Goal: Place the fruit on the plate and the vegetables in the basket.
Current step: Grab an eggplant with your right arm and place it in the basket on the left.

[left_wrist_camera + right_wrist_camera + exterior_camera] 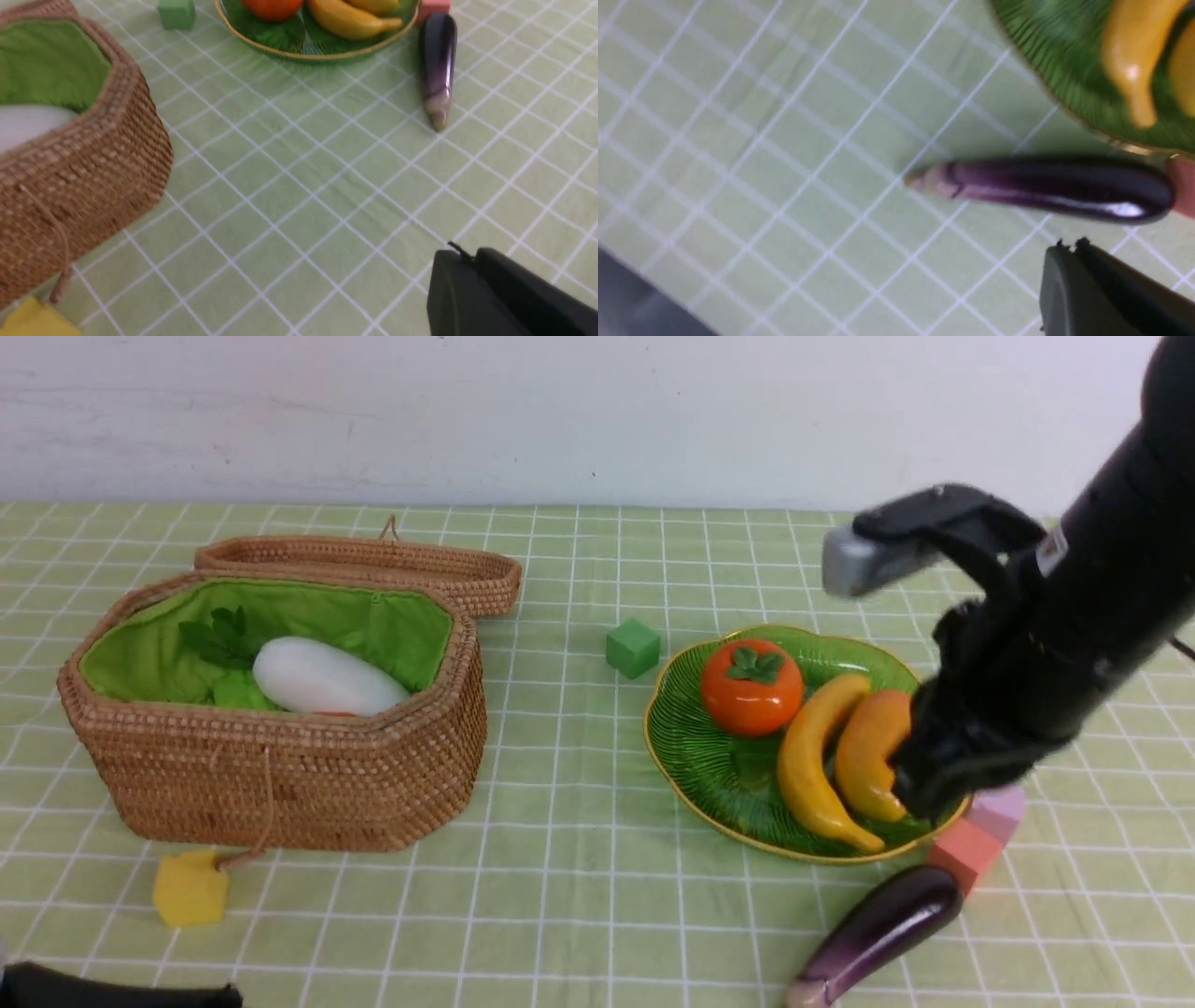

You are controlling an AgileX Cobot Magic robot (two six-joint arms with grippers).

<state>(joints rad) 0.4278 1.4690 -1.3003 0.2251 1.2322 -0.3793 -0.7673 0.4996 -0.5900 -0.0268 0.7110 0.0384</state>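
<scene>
On the green plate (pixel 691 747) lie the persimmon (pixel 752 689), the banana (pixel 812 765) and the mango (pixel 868 751). The open basket (pixel 280 784) holds the white radish (pixel 322 679) with its leaves, on top of a light-green gourd (pixel 241 693); a sliver of orange shows under the radish. The purple eggplant (pixel 882 929) lies on the cloth in front of the plate. My right gripper (pixel 1069 245) hangs shut and empty just beside the eggplant (pixel 1055 189), at the plate's right edge. My left gripper (pixel 460 254) is shut and empty, well above the cloth near the table's front left.
The basket's lid (pixel 373 565) lies open behind it. Small cubes sit about: a green one (pixel 633 648) left of the plate, a yellow one (pixel 189 889) in front of the basket, and a salmon one touching the eggplant's far end, with a pink one behind it.
</scene>
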